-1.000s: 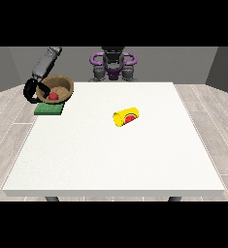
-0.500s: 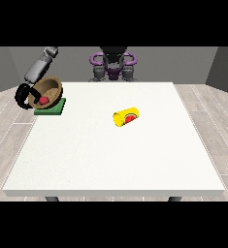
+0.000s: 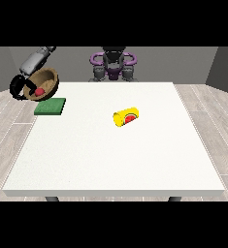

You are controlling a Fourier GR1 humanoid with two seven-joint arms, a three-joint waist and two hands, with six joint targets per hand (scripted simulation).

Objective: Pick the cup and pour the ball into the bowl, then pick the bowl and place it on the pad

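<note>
Beside fingers [image 3: 18, 88], curled on bowl [image 3: 41, 84] with ball [image 3: 39, 91]: lifted off pad [image 3: 50, 106], tilted, drifted outward; placement undone.

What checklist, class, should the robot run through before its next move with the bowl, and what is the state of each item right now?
1. Ball inside the bowl: ok, a red ball shows in it.
2. Bowl in the hand at the view's left: ok, held up at the table's left edge.
3. Bowl level: not ok, it tilts.
4. Bowl resting on the green pad: not ok, it is lifted up and left of it.
5. Pad free to receive the bowl: ok.
6. Yellow cup out of the way: ok, lying on its side mid-table.
</note>
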